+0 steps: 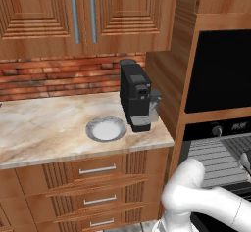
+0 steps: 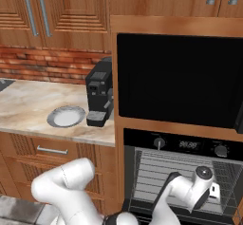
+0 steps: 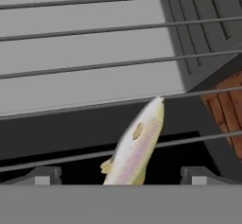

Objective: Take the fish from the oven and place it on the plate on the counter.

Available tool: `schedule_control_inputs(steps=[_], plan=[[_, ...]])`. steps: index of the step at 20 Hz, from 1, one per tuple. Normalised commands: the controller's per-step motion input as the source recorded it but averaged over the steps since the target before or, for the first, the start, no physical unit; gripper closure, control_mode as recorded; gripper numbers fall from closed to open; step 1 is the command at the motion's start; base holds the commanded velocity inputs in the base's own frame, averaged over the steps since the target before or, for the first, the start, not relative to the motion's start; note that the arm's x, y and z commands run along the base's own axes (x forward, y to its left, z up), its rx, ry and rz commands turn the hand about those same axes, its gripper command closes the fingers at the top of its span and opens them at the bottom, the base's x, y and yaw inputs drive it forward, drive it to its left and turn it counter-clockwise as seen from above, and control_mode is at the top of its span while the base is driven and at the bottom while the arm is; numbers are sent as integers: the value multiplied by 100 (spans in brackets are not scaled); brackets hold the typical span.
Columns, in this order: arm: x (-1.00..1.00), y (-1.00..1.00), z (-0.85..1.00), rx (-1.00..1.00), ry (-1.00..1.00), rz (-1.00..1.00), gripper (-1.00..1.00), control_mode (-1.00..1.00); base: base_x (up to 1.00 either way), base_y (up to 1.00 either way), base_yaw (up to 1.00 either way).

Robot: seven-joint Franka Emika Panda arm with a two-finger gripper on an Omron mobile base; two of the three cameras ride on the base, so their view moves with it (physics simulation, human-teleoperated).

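The kitchen is evenly and softly lit, with no single lamp to be made out and no glare. The counter point(image 1: 44, 123) is bright; the coffee machine point(image 1: 135, 96) throws only a faint shadow beside it. The oven point(image 2: 182, 164) cavity is dimmer behind its wire rack point(image 3: 94, 67). Edges look slightly soft and jagged throughout; straight lines stay straight.
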Motion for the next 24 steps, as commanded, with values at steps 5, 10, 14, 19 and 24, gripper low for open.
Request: schedule_control_inputs(steps=[5,10,14,19,24], plan=[[28,-20,-11,0,1,-8,-100,-100,0,0,0],[49,-28,-32,0,1,-12,-100,-100,0,0,0],[25,-23,-27,0,1,-9,-100,-100,0,0,0],[-7,-15,-13,1,0,-1,-100,-100,0,0,0],[-23,-5,-2,0,1,0,-100,-100,0,0,0]])
